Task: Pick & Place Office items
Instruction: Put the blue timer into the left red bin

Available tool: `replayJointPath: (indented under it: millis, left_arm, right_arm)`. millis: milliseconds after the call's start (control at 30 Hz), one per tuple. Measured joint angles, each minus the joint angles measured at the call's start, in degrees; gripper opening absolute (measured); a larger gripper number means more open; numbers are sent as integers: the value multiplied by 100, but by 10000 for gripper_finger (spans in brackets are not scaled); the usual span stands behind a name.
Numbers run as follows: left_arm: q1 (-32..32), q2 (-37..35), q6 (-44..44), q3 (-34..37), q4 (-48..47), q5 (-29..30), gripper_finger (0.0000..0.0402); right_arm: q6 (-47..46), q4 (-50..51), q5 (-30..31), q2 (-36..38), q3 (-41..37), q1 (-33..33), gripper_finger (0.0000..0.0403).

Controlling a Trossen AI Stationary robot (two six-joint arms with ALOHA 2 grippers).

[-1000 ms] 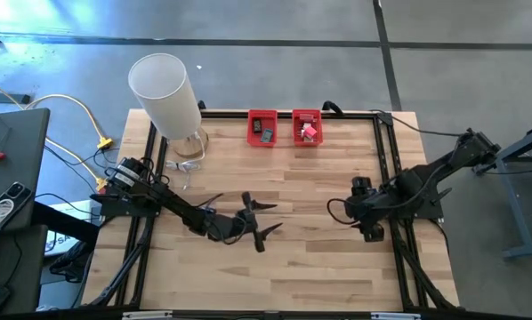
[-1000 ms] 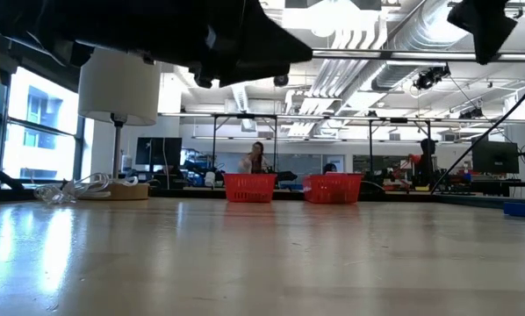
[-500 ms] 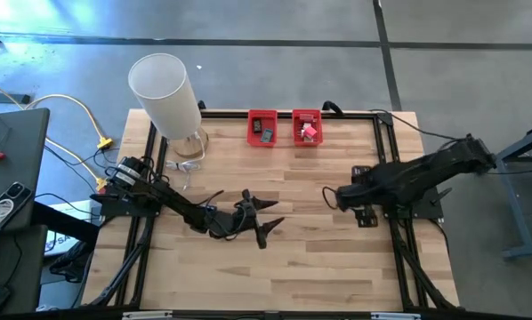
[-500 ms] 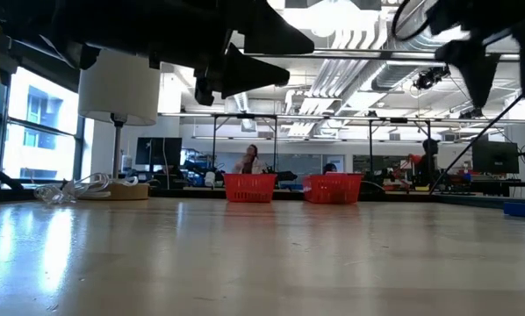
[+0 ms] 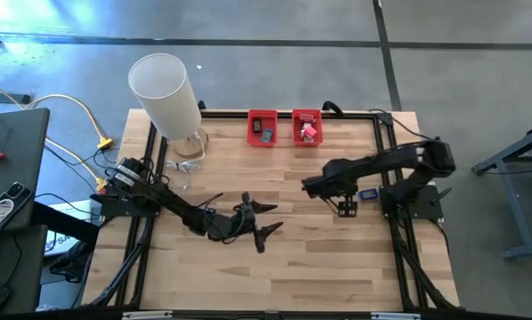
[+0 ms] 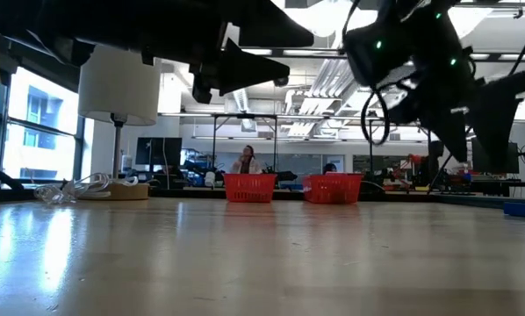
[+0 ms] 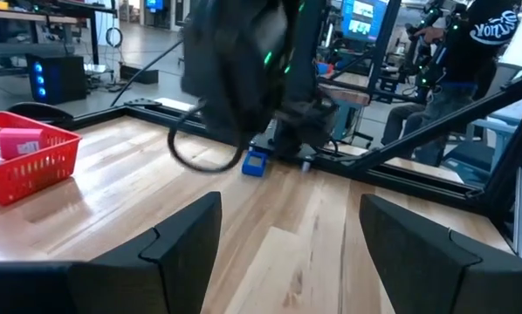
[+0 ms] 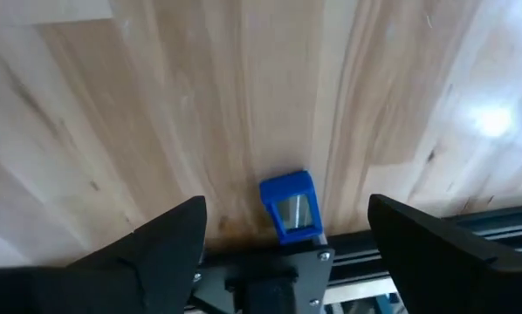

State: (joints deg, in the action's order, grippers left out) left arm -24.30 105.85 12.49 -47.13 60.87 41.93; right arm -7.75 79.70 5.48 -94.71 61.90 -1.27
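Most of the sorting looks done: the two red bins sit side by side at the far edge of the bench (image 5: 275, 258), and both already hold pieces. The left bin (image 5: 262, 128) carries dark, blocky office items, the right bin (image 5: 307, 127) a cluster of red and pink ones; individual pieces there are too small to tell apart. One office item is plainly left out: a small blue piece (image 8: 290, 206) lies on the wood near the right edge of the bench, touching or just beside the black frame rail there; it also shows as a blue speck in the high view (image 5: 367, 194).

The right end effector (image 5: 346, 207) hangs above the bench near that blue piece, its fingers spread wide and empty, with the piece framed between them in its wrist view. My reading is that it is lining up to come down on this last visible item, then carry it to a bin.

The left end effector (image 5: 259, 221) waits over the middle of the bench toward the near edge, fingers also spread and holding nothing. A tall white cylinder (image 5: 164, 96) stands at the far left corner. No other loose pieces show on the wood, so the task seems close to finished
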Motion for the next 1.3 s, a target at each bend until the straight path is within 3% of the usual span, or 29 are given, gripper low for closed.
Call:
replayJointPath:
  millis: [233,400,733,1300]
  left_arm:
    - [-21,-1,1,0,2,0,264]
    - [-19,-1,0,0,2,4,264]
    - [97,-1,139,0,2,20,264]
    - [95,1,151,0,2,14,264]
  right_arm:
    - [484,-368,73,-318,-234,132,307]
    - [609,-430,464,-261,-659,148,307]
    - [849,-946,496,-258,-1445,211,307]
    - [954,-1364,482,-258,-1943,217,307]
